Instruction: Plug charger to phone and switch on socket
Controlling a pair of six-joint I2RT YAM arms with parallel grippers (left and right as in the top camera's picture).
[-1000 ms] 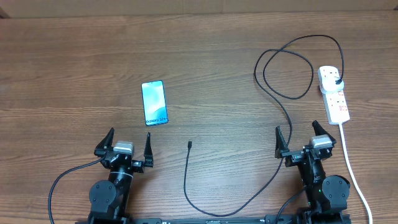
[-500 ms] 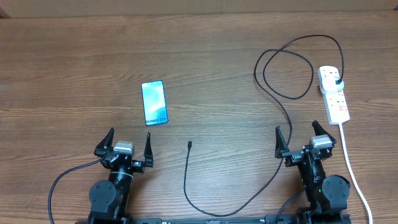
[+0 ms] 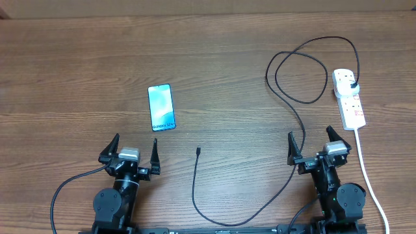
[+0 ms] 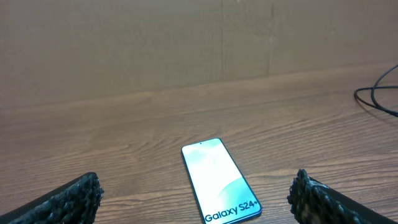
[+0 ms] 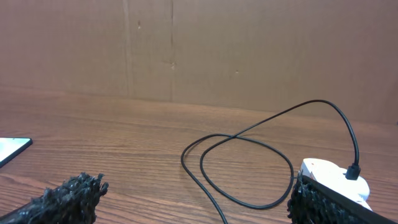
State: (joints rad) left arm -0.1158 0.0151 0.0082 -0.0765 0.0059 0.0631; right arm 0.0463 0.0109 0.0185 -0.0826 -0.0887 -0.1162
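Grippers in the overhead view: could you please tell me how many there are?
2. The left gripper stands open on the near side of the phone; the right gripper stands open near the socket. None seems hidden.

Left hand (image 3: 136,140), right hand (image 3: 310,132): jaws apart

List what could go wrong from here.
The connector tip of the charger is small and lies flat on the table, so it may be hard to pinch.
The phone lies loose, so pushing the tip in may slide it.
The charger's cable runs beside the right claw; reaching for the socket may snag it.
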